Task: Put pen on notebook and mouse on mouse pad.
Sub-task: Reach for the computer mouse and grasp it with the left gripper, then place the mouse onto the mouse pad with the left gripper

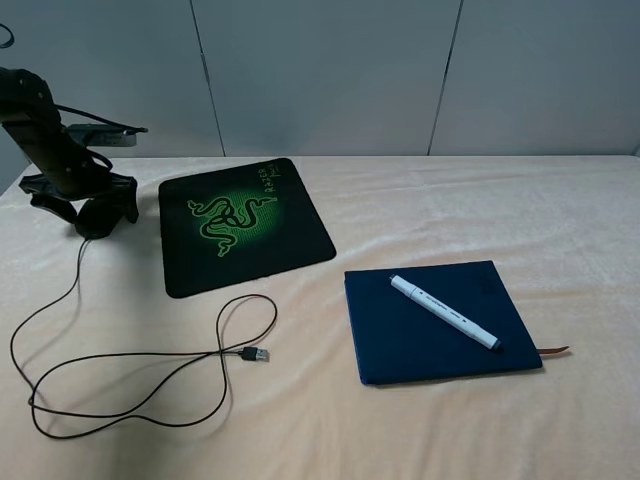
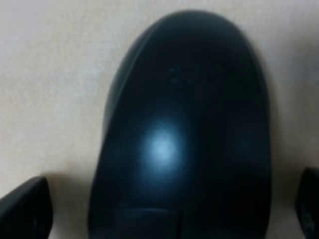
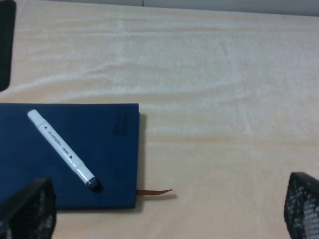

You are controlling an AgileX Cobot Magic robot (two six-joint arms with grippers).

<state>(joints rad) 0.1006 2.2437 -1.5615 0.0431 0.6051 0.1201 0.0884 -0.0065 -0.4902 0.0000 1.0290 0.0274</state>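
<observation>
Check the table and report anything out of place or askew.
The mouse sits on bare cloth left of the mouse pad, between the fingers of the open left gripper. Its cable sprawls in loose loops. The pad lies turned askew. The pen lies on the notebook, as wanted.

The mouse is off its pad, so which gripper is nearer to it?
Left. The left gripper hangs open right over the mouse, its jaws on either side. The right gripper is open by the notebook, far from the mouse.

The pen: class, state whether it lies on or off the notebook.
On. The pen lies diagonally across the notebook, flat on its cover and within its edges.
</observation>
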